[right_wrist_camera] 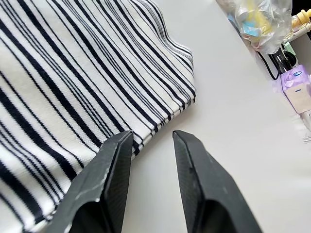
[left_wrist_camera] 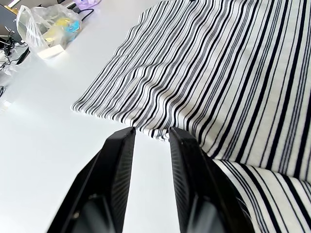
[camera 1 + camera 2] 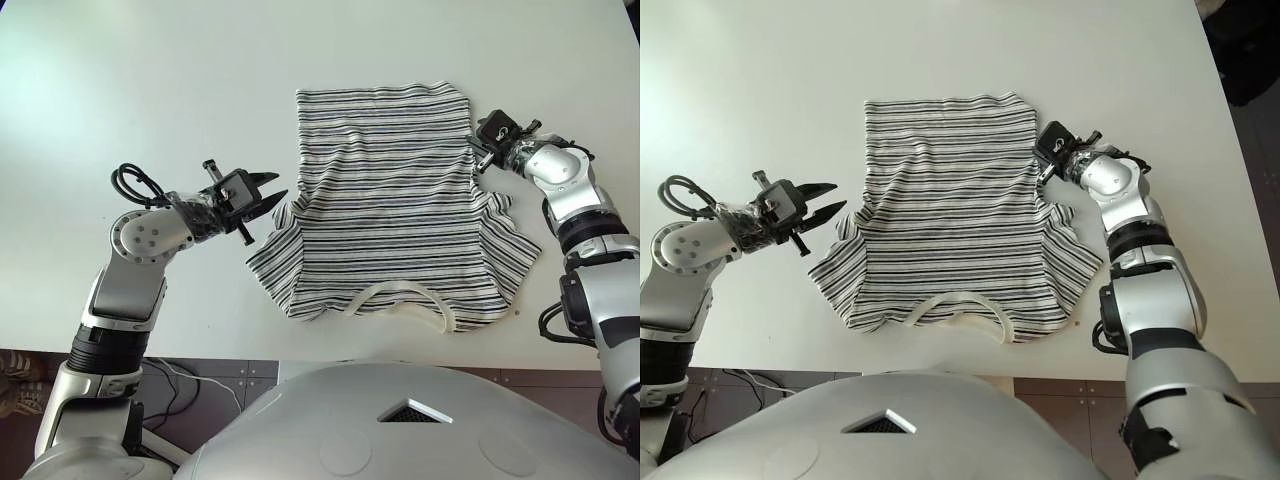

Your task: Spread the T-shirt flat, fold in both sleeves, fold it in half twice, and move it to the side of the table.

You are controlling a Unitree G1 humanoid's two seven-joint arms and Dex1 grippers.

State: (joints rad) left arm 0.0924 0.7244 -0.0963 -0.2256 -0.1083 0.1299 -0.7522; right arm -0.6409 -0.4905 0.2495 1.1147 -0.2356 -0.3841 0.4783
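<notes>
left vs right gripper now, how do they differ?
Left gripper faces the left edge of the T-shirt; right gripper faces its right edge. Left gripper sits by the left sleeve; right gripper sits farther from the robot, toward the hem. Both: fingers open, holding nothing.

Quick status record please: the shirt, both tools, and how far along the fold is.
T-shirt: striped, spread on the white table, collar nearest the robot
sleeves: both sticking out, not yet folded in
left tool: open, empty, at the T-shirt's left edge by the sleeve
right tool: open, empty, at the T-shirt's right edge
stage: laid flat, no folds made
</notes>
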